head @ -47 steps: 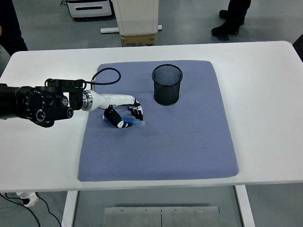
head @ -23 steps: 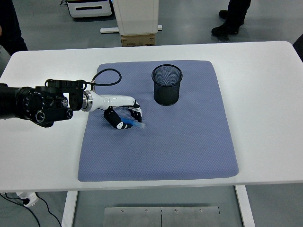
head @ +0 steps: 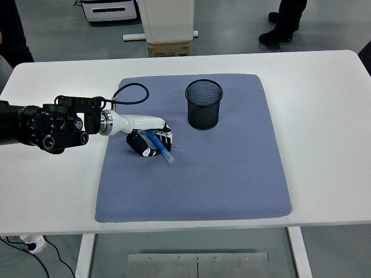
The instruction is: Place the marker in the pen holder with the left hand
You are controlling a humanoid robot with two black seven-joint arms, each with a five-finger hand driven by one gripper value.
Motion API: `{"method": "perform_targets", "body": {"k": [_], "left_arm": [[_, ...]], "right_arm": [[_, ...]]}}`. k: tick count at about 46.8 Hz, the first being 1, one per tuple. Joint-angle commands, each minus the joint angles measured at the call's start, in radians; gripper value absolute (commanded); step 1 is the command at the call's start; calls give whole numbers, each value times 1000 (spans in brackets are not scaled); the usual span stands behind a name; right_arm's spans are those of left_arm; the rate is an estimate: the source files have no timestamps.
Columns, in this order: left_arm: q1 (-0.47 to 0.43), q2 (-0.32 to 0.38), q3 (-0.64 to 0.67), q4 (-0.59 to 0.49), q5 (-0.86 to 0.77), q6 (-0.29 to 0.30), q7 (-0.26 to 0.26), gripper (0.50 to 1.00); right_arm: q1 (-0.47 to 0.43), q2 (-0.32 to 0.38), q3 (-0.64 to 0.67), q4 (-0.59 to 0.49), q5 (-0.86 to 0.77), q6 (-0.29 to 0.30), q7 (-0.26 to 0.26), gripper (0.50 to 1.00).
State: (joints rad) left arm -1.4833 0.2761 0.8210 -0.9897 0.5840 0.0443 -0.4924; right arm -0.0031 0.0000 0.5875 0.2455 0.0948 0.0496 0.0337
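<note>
My left hand [head: 152, 141] is over the left part of the blue mat [head: 197, 174], with its fingers curled around a blue marker [head: 159, 147]. The marker tilts, its lower tip pointing down and right, close above the mat. A black mesh pen holder [head: 204, 104] stands upright on the mat, up and to the right of the hand, about a hand's width away. The right arm is out of view.
The mat lies on a white table [head: 324, 116]. A black cable loops from my left wrist over the mat's top left corner [head: 130, 92]. A person's feet [head: 278, 32] and a box show on the floor beyond the table.
The left hand has closed on the marker. The marker has swung from lying nearly flat to a steeper tilt, tip down and right.
</note>
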Motion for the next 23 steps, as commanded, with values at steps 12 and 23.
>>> {"method": "perform_targets", "body": {"k": [12, 23], "left_arm": [[-2, 3, -17, 0, -84, -1, -1, 500], [-3, 8, -40, 0, -112, -7, -1, 500]], "right_arm": [[0, 0, 0, 0, 0, 1, 0, 1000], [0, 0, 0, 0, 0, -1, 0, 1000]]}}
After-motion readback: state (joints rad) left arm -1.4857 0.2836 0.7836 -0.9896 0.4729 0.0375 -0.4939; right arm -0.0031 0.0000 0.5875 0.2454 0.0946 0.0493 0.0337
